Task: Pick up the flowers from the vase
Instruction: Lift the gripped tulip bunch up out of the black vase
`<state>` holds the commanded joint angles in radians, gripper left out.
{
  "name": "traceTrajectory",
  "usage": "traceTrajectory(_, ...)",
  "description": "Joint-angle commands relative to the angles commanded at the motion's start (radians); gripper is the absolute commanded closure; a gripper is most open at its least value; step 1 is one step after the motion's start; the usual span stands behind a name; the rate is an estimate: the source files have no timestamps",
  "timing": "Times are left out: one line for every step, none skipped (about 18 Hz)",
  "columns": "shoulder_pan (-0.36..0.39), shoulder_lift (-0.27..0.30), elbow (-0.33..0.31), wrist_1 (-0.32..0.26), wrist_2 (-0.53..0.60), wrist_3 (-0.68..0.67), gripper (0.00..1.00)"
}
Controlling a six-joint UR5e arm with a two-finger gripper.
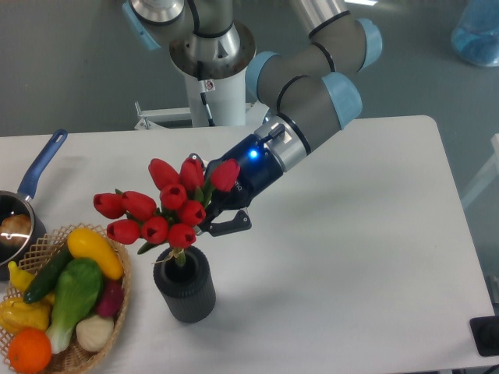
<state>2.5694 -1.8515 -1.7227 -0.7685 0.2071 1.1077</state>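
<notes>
Bunch of red tulips with green leaves [165, 212] gripped in the black claw [212, 212], heads fanning out to its left, stem tips still inside the dark grey ribbed cylinder vase [185, 284] below the claw, on the white surface [351, 257].

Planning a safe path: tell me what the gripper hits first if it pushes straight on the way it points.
The gripper points down-left, shut on the flowers. Beyond them, probably the wicker basket; depth is unclear.

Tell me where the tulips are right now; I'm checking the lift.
The flowers sit left of centre in the camera view, held in the gripper with stem tips still inside the vase, right of the wicker basket.
</notes>
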Motion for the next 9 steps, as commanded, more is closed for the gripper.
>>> traceTrajectory(0.002, 0.006, 0.008, 0.000, -0.005, -0.018, 0.64)
traceTrajectory(0.006, 0.015, 0.015, 0.000, -0.005, -0.037, 0.64)
traceTrajectory(0.008, 0.021, 0.023, 0.000, -0.005, -0.055, 0.64)
traceTrajectory(0.009, 0.032, 0.026, 0.000, -0.005, -0.068, 0.64)
traceTrajectory(0.009, 0.043, 0.031, 0.000, -0.005, -0.077, 0.64)
traceTrajectory(0.009, 0.051, 0.031, 0.000, -0.005, -0.083, 0.64)
traceTrajectory(0.011, 0.057, 0.031, 0.000, -0.005, -0.083, 0.65)
traceTrajectory(0.014, 0.060, 0.032, 0.000, -0.005, -0.083, 0.65)
traceTrajectory(0.014, 0.064, 0.034, 0.000, -0.005, -0.085, 0.66)
